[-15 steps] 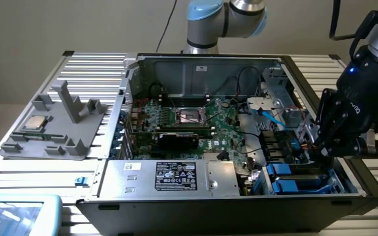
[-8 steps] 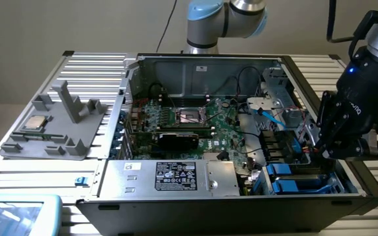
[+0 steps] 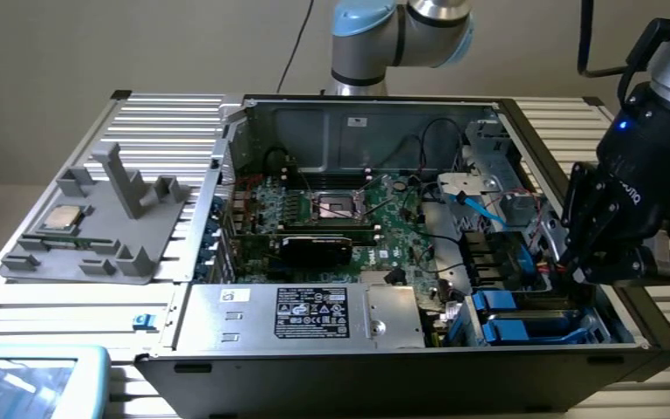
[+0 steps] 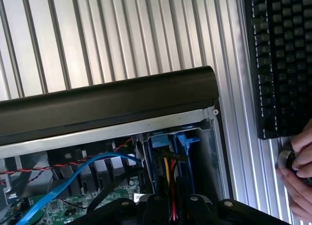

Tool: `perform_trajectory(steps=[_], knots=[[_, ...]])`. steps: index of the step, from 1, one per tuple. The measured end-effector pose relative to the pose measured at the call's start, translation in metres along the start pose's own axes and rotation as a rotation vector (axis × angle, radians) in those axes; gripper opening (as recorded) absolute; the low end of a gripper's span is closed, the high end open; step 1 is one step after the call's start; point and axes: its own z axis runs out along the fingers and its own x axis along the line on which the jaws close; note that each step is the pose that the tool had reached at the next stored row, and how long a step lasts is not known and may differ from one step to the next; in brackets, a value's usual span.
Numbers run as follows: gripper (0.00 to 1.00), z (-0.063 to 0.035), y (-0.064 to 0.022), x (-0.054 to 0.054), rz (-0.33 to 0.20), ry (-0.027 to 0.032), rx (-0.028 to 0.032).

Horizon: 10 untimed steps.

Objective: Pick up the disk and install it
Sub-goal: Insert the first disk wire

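The gripper (image 3: 585,262) is seen low in the open computer case (image 3: 347,131) at the exterior view's right, its jaws drawn almost together, with a power cable's connector clamped between them. The disk (image 4: 169,140), in its blue frame, is seated in the corner drive bay, just beside the gripper
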Motion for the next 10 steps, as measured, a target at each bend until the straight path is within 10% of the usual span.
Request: perform_trajectory(steps=[10], knots=[[0.20,-0.0001,0.0000,0.0000,0.000,-0.0018,-0.0003]])
